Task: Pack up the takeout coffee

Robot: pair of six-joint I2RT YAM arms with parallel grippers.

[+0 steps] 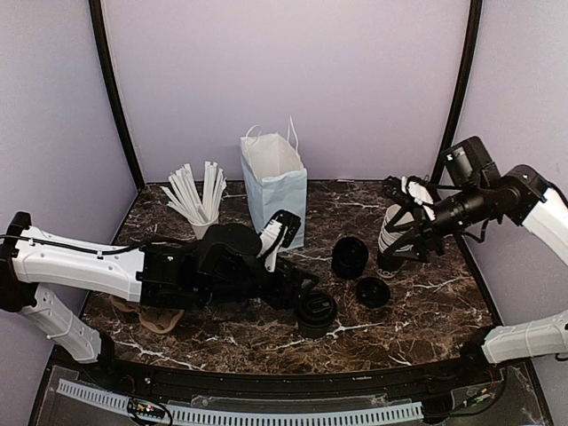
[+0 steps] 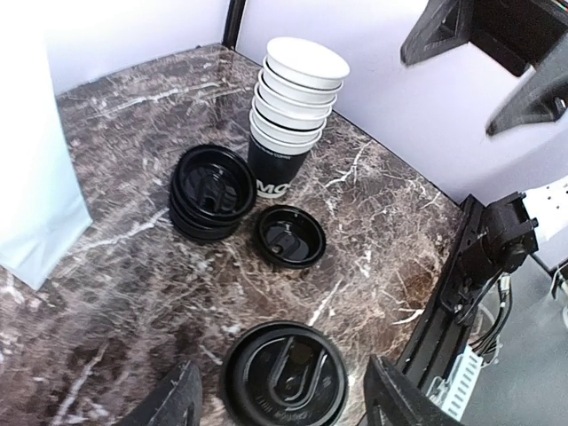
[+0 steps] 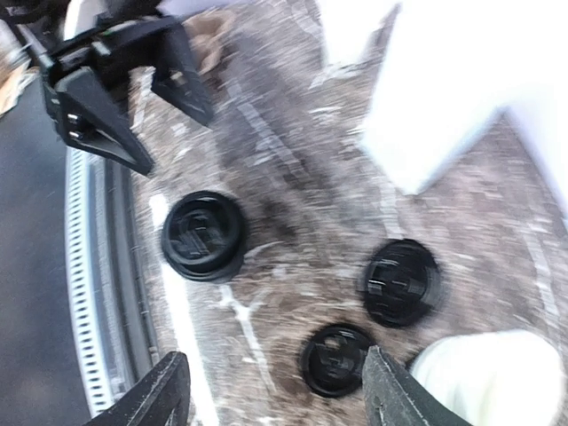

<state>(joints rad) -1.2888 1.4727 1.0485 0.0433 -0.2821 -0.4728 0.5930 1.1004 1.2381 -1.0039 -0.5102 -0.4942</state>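
Top view, coffee: the capped coffee (image 1: 315, 311) is standing upright on the tabletop (image 1: 435, 311) at front centre, not yet packed.
Top view, left gripper: the left gripper (image 1: 300, 288) is sitting just beside the coffee, aimed at it.
Top view, bag: the paper bag (image 1: 275, 191) is standing open behind, apart from the coffee.
Top view, right gripper: the right gripper (image 1: 406, 220) is hovering at the stack of cups (image 1: 395, 232); whether it is touching cannot be told.
Left wrist view, fingers: the left fingers (image 2: 177, 399) are standing wide, one on each side of the coffee lid, holding nothing.
Left wrist view, surroundings: the stack of lids (image 2: 213, 191) and a loose lid (image 2: 290, 235) are lying beyond, out of the grasp.
Right wrist view, fingers: the picture is blurring; the right fingers (image 3: 169, 390) are showing wide apart and empty.
Step in hand, judged: opening the left gripper beside the coffee.
Method, advised: the fingers should be closing on the cup wall below the lid, gently enough to spare the paper, and the cup should be travelling upright to the bag.
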